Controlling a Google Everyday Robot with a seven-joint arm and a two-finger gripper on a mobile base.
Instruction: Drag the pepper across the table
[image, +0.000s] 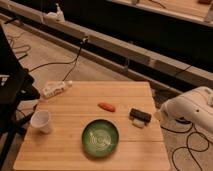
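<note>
We see the table (60, 150), a light wooden top with plank seams, filling the lower half of the view. Off its right edge sits the white arm (192, 107), with the gripper (164, 112) at its near end, just beside the table's right rim and close to the black-and-white block (140, 117); how its jaws stand we cannot make out. The green bowl (100, 137) rests near the front edge, upright, and we see its ringed glaze right down to the bottom. The white cup (41, 121) stands upright by the left edge; its inside is too dim for us to judge. A white bottle (54, 89) lies on its side at the far left corner. The pepper (106, 106) lies flat near the table's middle, between bowl and far edge, left of the block and touching nothing.
</note>
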